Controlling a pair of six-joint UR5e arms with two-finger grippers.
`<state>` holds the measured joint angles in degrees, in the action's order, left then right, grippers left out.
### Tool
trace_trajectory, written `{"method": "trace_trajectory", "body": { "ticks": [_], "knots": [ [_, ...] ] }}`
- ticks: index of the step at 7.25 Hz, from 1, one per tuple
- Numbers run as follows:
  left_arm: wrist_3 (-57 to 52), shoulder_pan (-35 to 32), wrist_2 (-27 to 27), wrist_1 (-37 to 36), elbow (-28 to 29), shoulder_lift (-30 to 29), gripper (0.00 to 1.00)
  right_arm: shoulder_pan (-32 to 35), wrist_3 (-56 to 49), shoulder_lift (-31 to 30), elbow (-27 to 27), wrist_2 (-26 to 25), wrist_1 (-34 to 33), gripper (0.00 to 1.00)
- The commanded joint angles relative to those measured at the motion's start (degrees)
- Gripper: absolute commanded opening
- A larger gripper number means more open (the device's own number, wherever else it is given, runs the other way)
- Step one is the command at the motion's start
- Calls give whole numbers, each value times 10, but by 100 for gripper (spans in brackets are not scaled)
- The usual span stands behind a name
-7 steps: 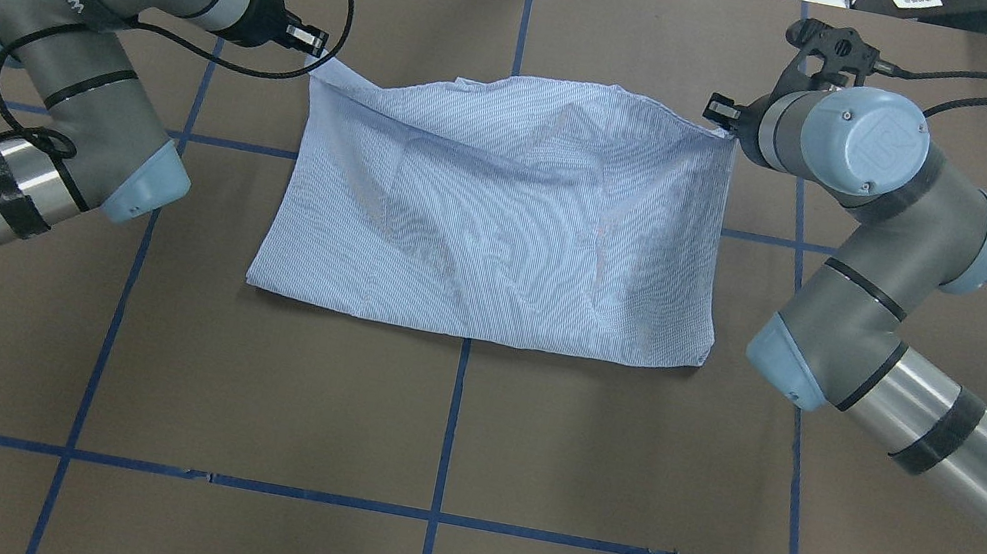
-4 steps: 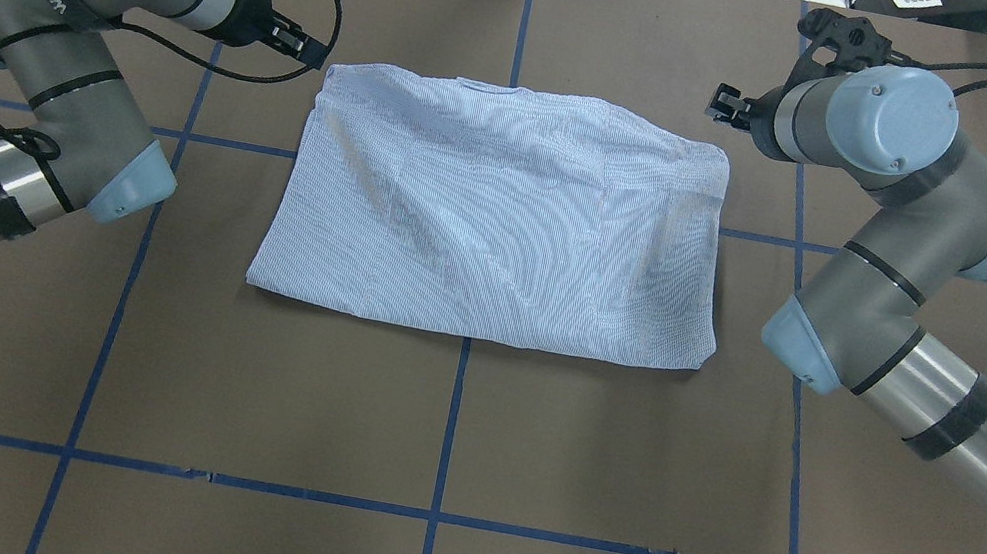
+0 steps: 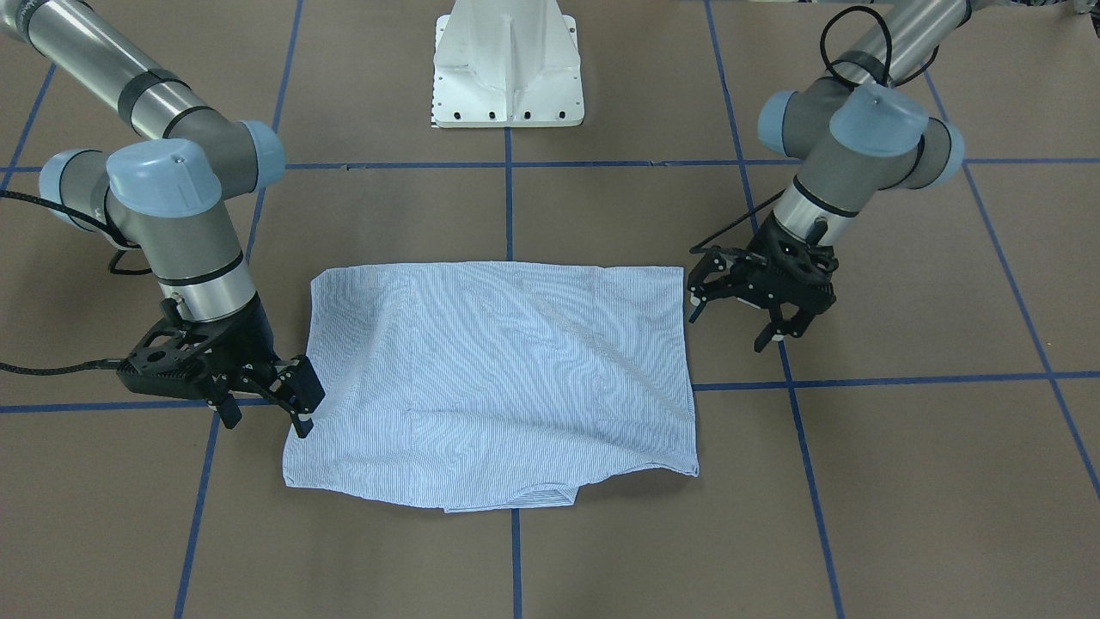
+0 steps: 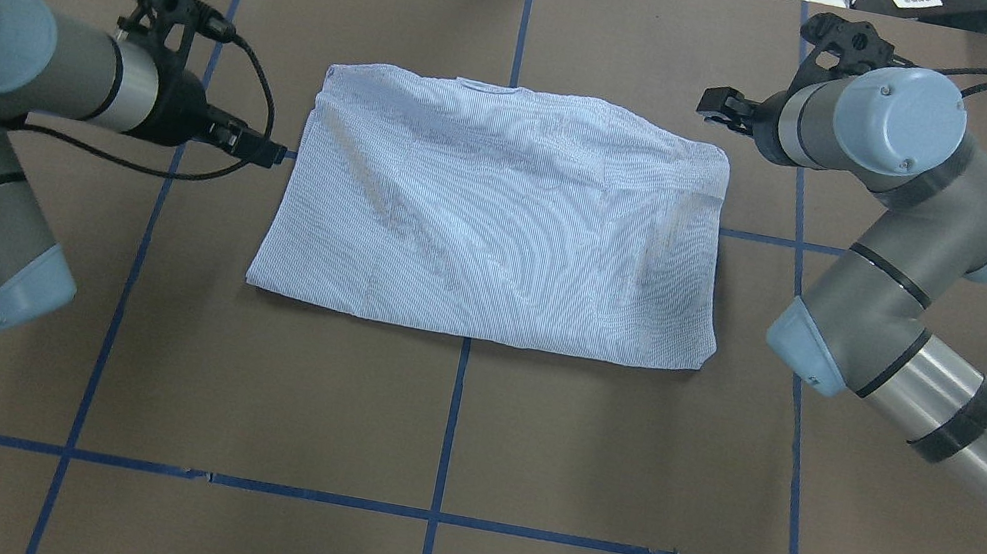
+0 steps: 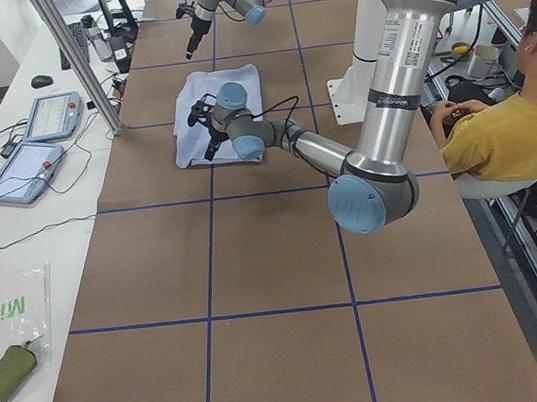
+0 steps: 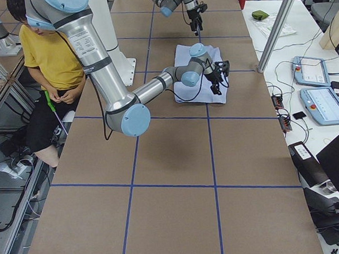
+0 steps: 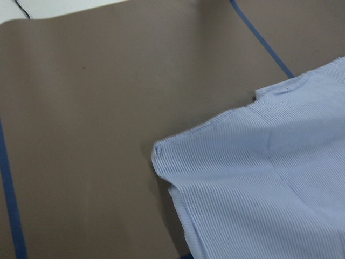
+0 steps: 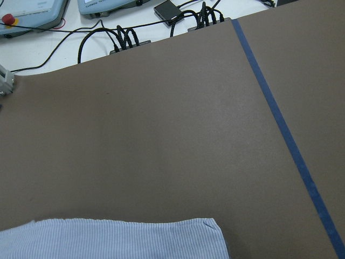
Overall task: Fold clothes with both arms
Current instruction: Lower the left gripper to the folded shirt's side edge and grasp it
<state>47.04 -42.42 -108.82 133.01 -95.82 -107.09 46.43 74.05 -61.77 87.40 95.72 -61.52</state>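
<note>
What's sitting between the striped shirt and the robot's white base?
Only bare brown table cover crossed by blue tape lines separates the shirt and the white base, shown in the front-facing view.

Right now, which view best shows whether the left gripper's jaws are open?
Exterior front-facing: the left gripper shows large, jaws spread, beside the shirt. Overhead sees it edge-on; the side views show it small; its wrist camera shows only shirt and table.

A brown-covered table (image 4: 279,402) crossed by a grid of blue tape lines (image 4: 451,412) carries the folded blue-and-white striped shirt (image 4: 504,218), lying flat as a wide rectangle midway between left and right toward the far side, and the white base (image 3: 509,69) at the near edge
</note>
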Motion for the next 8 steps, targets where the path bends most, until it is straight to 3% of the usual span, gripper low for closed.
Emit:
{"method": "trace_trajectory", "body": {
  "ticks": [1, 3, 5, 7, 8],
  "knots": [
    [84, 80, 66, 58, -21, 54, 100, -2, 1, 0, 1, 0, 0, 100],
    [120, 120, 98, 59, -17, 54, 98, -6, 2, 0, 1, -6, 0, 100],
    [120, 124, 99, 59, -10, 50, 78, -6, 2, 0, 1, -9, 0, 100],
    [120, 132, 99, 59, -9, 49, 70, -9, 3, 0, 0, -9, 0, 100],
    [120, 135, 99, 59, -9, 49, 58, -9, 3, 0, 0, -10, 0, 100]
  ]
}}
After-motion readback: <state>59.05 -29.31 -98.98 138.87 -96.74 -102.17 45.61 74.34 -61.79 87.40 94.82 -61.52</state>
